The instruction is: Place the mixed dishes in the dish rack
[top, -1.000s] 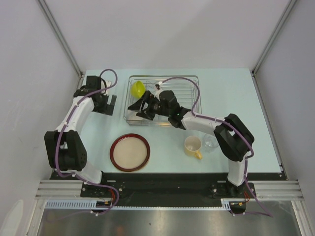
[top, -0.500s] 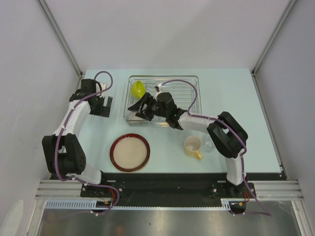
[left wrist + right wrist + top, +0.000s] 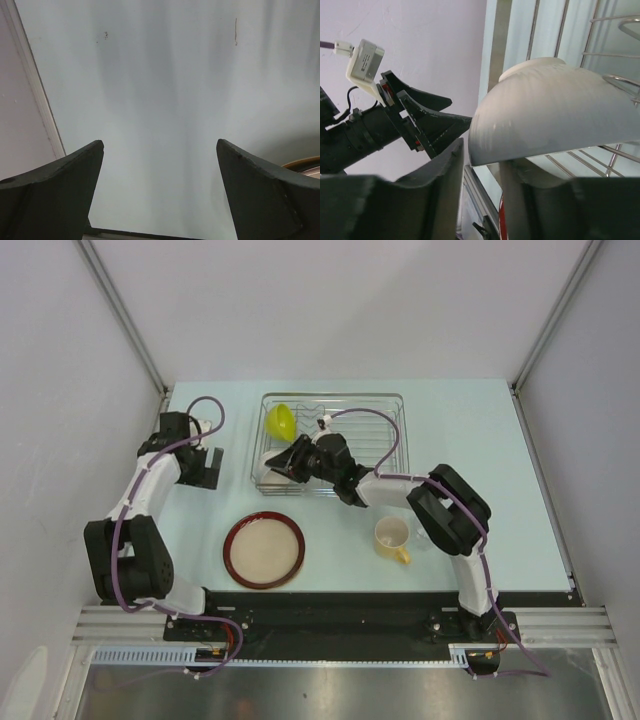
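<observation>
The dish rack (image 3: pixel 370 440) stands at the back of the table with the lime-green bowl (image 3: pixel 281 420) in its left end. My right gripper (image 3: pixel 284 462) reaches into the rack's front left corner and is closing on the rim of the tilted white bowl (image 3: pixel 555 110), one finger outside and one under it. The white bowl (image 3: pixel 270 458) shows only partly from above. My left gripper (image 3: pixel 206 466) hangs open over bare table left of the rack, with nothing between its fingers (image 3: pixel 70 170). The dark-red-rimmed plate (image 3: pixel 264 549), yellow mug (image 3: pixel 392 536) and clear glass (image 3: pixel 430 530) sit on the table.
The plate's edge (image 3: pixel 305 162) shows at the right of the left wrist view. Rack wires (image 3: pixel 615 80) run over and beside the white bowl. Grey walls close in the table on three sides.
My right gripper's jaws have narrowed onto the white bowl's rim. The left arm has drawn back to the left, away from the rack.
</observation>
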Action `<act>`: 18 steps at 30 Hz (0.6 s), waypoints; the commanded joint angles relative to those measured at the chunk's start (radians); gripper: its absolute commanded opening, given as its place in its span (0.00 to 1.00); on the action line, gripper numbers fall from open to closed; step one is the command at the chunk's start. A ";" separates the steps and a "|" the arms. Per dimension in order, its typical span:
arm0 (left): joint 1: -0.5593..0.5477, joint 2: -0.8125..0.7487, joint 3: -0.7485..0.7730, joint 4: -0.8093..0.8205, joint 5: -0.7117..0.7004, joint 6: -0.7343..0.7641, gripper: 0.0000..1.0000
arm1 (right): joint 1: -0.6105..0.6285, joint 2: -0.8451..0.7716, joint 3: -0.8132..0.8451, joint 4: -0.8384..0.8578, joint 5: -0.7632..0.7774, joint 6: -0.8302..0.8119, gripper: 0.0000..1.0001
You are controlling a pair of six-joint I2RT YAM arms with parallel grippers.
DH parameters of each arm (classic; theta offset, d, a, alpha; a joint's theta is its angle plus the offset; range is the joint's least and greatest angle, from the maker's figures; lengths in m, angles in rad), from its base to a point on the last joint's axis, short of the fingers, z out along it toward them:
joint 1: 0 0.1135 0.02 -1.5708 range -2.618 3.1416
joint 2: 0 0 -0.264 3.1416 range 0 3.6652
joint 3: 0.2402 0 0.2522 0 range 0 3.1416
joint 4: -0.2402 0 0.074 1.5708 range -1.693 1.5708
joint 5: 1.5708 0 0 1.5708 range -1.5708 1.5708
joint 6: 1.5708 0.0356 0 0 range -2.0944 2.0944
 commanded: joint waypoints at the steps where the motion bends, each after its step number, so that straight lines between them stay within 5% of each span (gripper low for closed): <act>1: 0.011 -0.046 -0.019 0.034 0.010 0.016 1.00 | 0.000 0.007 0.053 0.095 0.057 0.003 0.33; 7: 0.011 -0.052 -0.042 0.046 0.002 0.018 1.00 | 0.004 -0.018 0.061 0.080 0.055 -0.012 0.10; 12: 0.011 -0.050 -0.048 0.048 0.004 0.015 1.00 | -0.002 -0.029 0.095 0.054 -0.033 -0.011 0.06; 18: 0.011 -0.050 -0.045 0.048 0.006 0.010 1.00 | -0.023 0.036 0.283 -0.187 -0.256 -0.031 0.00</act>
